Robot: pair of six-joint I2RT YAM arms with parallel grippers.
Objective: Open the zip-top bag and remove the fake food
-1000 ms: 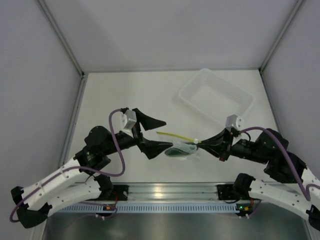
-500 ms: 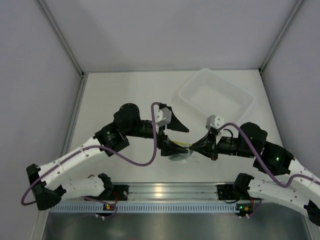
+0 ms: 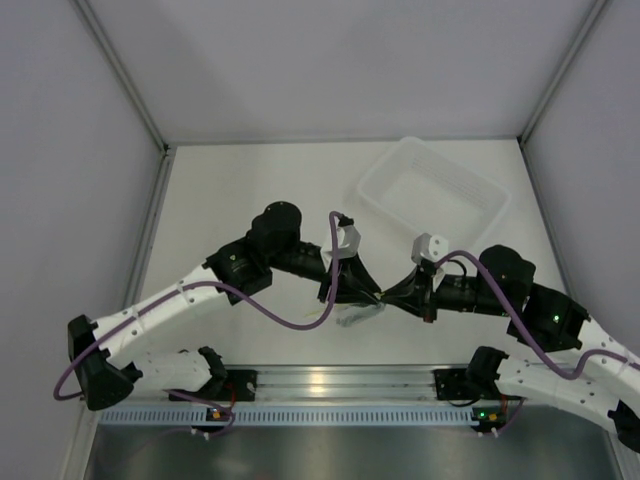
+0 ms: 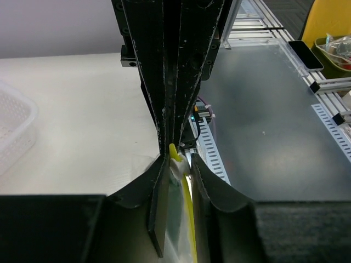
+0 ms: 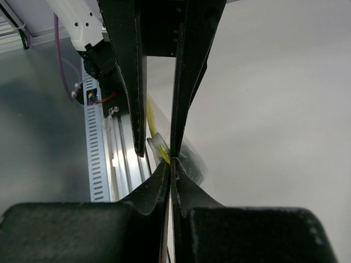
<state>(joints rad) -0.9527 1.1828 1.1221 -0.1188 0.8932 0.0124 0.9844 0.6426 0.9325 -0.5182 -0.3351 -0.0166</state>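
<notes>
- The right gripper (image 5: 171, 160) has its two black fingers pressed tight together, pinching the top edge of the small, clear, crinkly plastic zip-top bag (image 3: 358, 315) right at its yellow-green zip strip (image 4: 188, 213).
- The left gripper (image 4: 179, 161) faces it tip to tip. Its black fingers (image 4: 156, 203) are spread a little, with a visible gap, and they straddle the same zip edge, one finger on each side of the plastic.
- From the right wrist camera that gap shows plainly, with light between the left arm's two fingers.
- The bag is between the two grippers, over the near middle of the white table (image 3: 240, 190), close to the front rail; whether it touches the table cannot be told.
- The dark green fake food cannot be made out for certain. Only a greenish tint shows through the plastic in the left wrist view.
- A rigid, clear, rectangular plastic bin (image 3: 440, 195) sits at the back of the table, right of centre, well apart from the bag.
</notes>
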